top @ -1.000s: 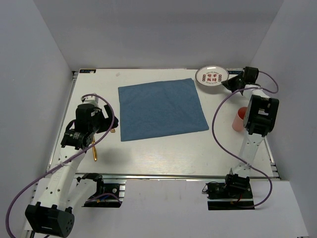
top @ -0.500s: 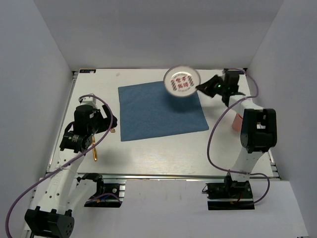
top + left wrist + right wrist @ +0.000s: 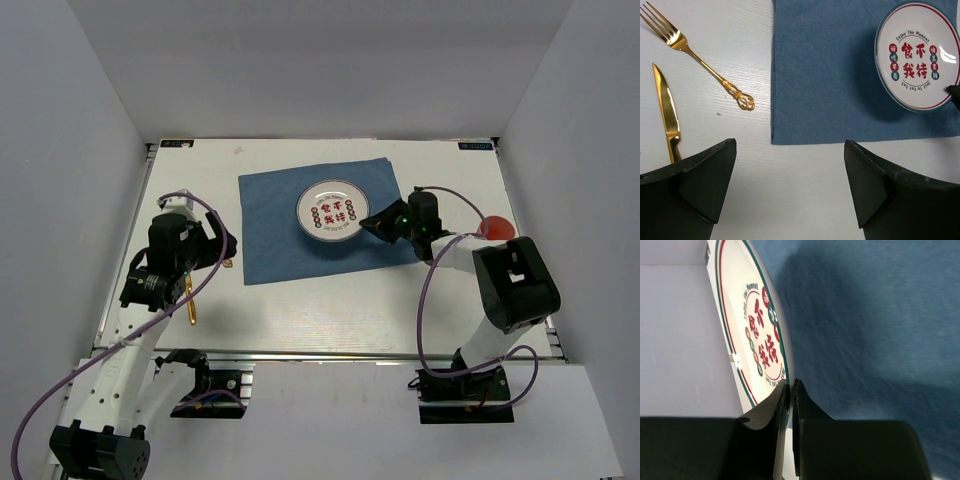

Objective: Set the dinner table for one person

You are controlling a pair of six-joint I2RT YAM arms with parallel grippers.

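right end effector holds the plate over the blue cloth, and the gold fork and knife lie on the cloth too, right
No: the fork and knife lie on the white table beside the cloth, as the left wrist view shows. The rest is right.

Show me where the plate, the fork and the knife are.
plate (image 3: 917,55): left wrist view, on the printed centre of its face.
fork (image 3: 705,66): left wrist view, on the thin middle of its handle.
knife (image 3: 669,110): left wrist view, on the flat of its blade.
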